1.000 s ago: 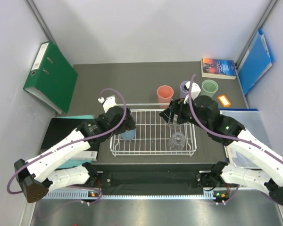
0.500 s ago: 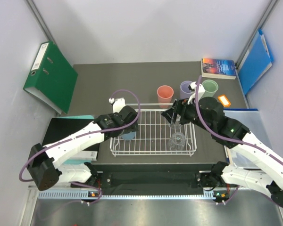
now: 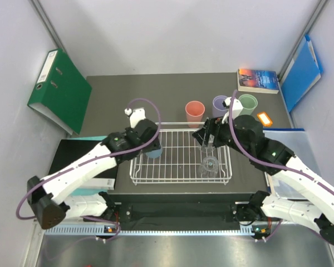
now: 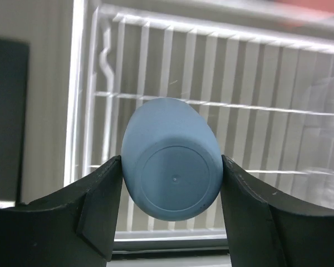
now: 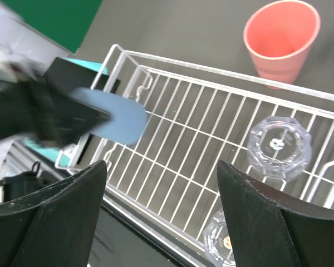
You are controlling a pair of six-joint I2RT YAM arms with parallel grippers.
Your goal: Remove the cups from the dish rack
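The white wire dish rack sits at the table's near middle. My left gripper is shut on a blue cup over the rack's left end. In the left wrist view the fingers press both sides of the blue cup, its base facing the camera, above the rack. My right gripper is open and empty over the rack's right part. Two clear glasses stand in the rack below it. Salmon, lilac and green cups stand behind the rack.
A green binder leans at the back left. A book and a blue folder lie at the back right, with a small orange item near them. A black box lies left of the rack.
My left gripper, holding the blue cup, has shifted slightly toward the rack's far left side. My right arm has shifted slightly to the right.
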